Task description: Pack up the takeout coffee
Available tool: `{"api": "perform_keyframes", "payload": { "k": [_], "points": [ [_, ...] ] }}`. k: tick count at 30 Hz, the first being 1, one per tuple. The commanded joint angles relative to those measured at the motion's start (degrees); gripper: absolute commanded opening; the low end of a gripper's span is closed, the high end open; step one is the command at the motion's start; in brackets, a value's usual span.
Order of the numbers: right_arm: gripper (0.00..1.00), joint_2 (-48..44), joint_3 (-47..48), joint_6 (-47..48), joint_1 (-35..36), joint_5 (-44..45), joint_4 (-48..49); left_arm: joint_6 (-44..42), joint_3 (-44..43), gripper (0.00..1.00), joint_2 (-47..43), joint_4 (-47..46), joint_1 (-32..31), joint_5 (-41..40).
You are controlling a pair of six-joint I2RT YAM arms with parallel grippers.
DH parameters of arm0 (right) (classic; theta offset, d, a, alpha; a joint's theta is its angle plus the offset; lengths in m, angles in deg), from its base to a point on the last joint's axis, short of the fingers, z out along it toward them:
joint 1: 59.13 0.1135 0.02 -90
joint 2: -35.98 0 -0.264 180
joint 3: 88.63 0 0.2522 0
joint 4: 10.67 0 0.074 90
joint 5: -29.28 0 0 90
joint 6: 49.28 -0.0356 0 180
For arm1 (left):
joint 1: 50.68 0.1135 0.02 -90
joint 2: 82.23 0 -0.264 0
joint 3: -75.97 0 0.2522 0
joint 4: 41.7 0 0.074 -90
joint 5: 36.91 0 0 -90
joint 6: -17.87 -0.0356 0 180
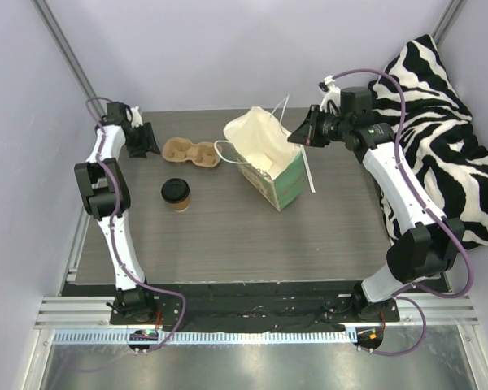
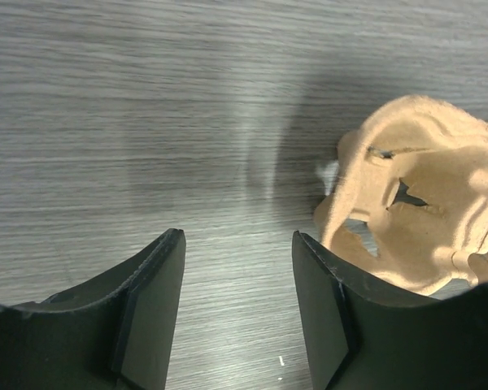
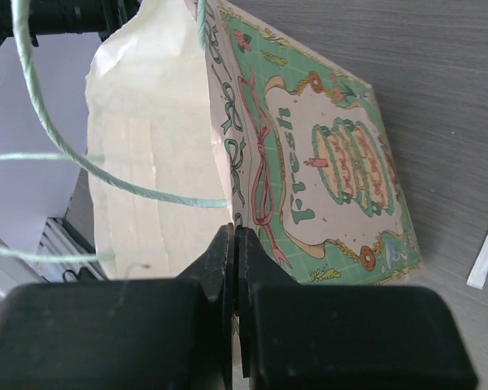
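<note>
Takeout coffee (image 1: pixel 176 195) stands upright on the desk (image 1: pixel 228 236), black lid on, outside the paper bag (image 1: pixel 268 166) and near the pulp carrier (image 1: pixel 191 152). Left claw (image 2: pixel 237 244) hangs released over bare desk just beside the carrier, grasping nothing. Right claw (image 3: pixel 235 244) is clenched on the bag's upper edge.

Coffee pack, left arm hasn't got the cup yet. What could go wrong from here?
1. The right gripper pinches only the rim of the tilted bag; a push from the cup may pull it free.
2. The string handles loop across the bag's mouth and could snag the coffee cup.
3. The open left gripper sits beside the carrier, away from the cup; swinging over, it may knock the carrier.
</note>
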Motion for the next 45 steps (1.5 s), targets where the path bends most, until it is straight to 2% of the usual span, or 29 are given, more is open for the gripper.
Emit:
{"api": "perform_keyframes", "payload": {
  "k": [1, 3, 4, 6, 7, 9, 10, 11, 13, 14, 16, 18, 19, 20, 22, 23, 24, 26, 32, 35, 45],
  "points": [
    [0.07, 0.5, 0.1, -3.3, -1.3, -5.0, -0.3, 3.6, -0.6, 0.60, -2.5, -2.5, 2.3, 2.2],
    [0.18, 1.4, 2.6, -0.8, -1.8, -5.5, -5.6, 3.7, -0.7, 0.61, -3.0, -2.3, 2.7, 2.5],
    [0.35, 2.8, 4.0, 4.3, -1.9, -5.2, -13.6, 3.8, -0.7, 0.61, -3.1, -2.2, 2.9, 2.8],
    [0.48, 4.8, 10.1, 10.1, -2.6, -2.3, -21.7, 3.7, -0.8, 0.61, -3.5, -1.5, 3.0, 3.6],
    [0.59, 5.4, 12.4, 14.5, -3.0, -0.7, -27.0, 3.7, -0.8, 0.61, -3.7, -1.3, 3.0, 3.8],
    [0.69, 8.3, 21.0, 18.0, -4.7, 3.9, -30.4, 3.8, -0.3, 0.61, -4.2, -0.9, 3.0, 4.8],
    [0.79, 9.6, 24.9, 21.8, -5.4, 4.7, -33.2, 3.9, 0.2, 0.61, -4.5, -0.9, 3.0, 5.0],
    [0.83, 13.3, 33.6, 23.4, -6.4, 4.7, -34.7, 4.1, 0.6, 0.61, -4.7, -1.3, 3.1, 5.2],
    [0.89, 17.3, 43.9, 26.9, -7.0, 4.1, -39.3, 4.9, 1.7, 0.61, -5.5, -2.0, 3.0, 6.1],
    [0.90, 20.2, 53.0, 29.9, -7.1, 3.9, -40.0, 4.9, 2.0, 0.62, -5.6, -2.2, 2.9, 6.4],
    [0.95, 21.6, 59.1, 32.9, -7.0, 2.2, -38.5, 5.1, 2.2, 0.61, -6.0, -2.4, 3.0, 6.8],
    [0.96, 18.5, 57.2, 38.2, -6.9, -1.2, -33.5, 4.8, 2.3, 0.62, -6.0, -2.2, 3.0, 6.8],
    [0.99, 16.8, 53.9, 39.7, -6.7, -4.0, -25.2, 4.5, 2.3, 0.62, -6.0, -2.2, 2.9, 7.1],
    [1.00, 14.6, 45.7, 41.8, -6.4, -4.9, -20.6, 4.4, 2.2, 0.62, -6.2, -2.0, 3.0, 7.2],
    [0.99, 10.5, 38.3, 49.5, -5.3, -7.4, -9.8, 4.0, 2.4, 0.62, -6.4, -1.8, 3.0, 7.7],
    [0.98, 10.2, 35.1, 51.6, -5.0, -8.5, -7.9, 3.7, 2.5, 0.62, -6.7, -1.8, 3.0, 7.8],
    [0.96, 10.7, 35.0, 55.1, -4.7, -9.7, -6.9, 3.5, 2.5, 0.62, -6.8, -1.6, 3.0, 7.9],
    [0.93, 14.7, 38.8, 56.0, -4.4, -11.9, -6.3, 3.0, 2.5, 0.62, -7.3, -1.4, 3.0, 7.9],
    [0.93, 25.9, 44.3, 63.6, -4.3, -10.9, -7.0, 3.0, 5.5, 0.62, -9.4, -2.3, 3.0, 7.9],
    [0.92, 27.6, 44.7, 65.7, -4.5, -10.1, -7.2, 2.8, 7.1, 0.62, -10.7, -2.5, 3.0, 7.9],
    [0.88, 29.9, 42.8, 72.9, -4.4, -15.9, -8.4, 1.5, 8.4, 0.62, -11.4, -2.7, 3.0, 7.8]
  ]
}}
